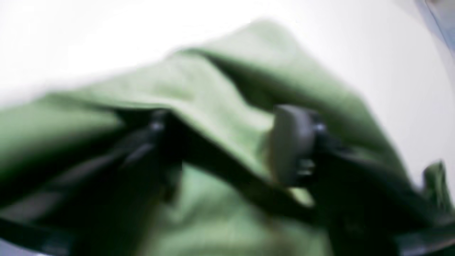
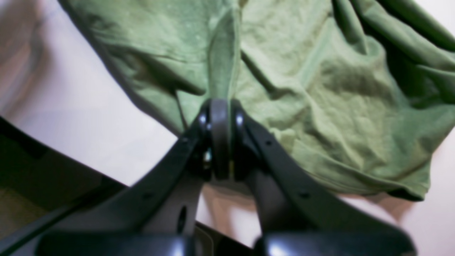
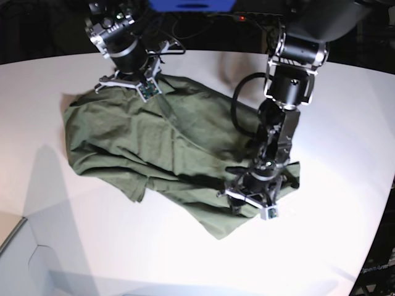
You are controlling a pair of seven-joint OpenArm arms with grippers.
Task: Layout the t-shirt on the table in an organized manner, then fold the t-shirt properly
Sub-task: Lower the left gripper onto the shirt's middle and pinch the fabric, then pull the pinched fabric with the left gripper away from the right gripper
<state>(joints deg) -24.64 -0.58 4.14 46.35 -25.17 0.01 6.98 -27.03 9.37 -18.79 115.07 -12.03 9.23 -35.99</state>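
Note:
The olive-green t-shirt [image 3: 123,135] lies crumpled and partly spread on the white table [image 3: 321,259]. My right gripper [image 2: 220,106] is shut on a raised fold of the t-shirt [image 2: 320,89] near its far edge; in the base view it [image 3: 166,106] is at the upper left. My left gripper [image 1: 227,142] is over the shirt's near right part [image 3: 229,182]. Its jaws stand apart astride a ridge of the t-shirt [image 1: 220,89]. The left wrist view is blurred.
A black cable [image 3: 237,105] loops over the table beside the left arm. The table's curved edge [image 2: 89,167] runs close to the right gripper, with dark floor beyond. White table [image 1: 391,71] shows past the cloth.

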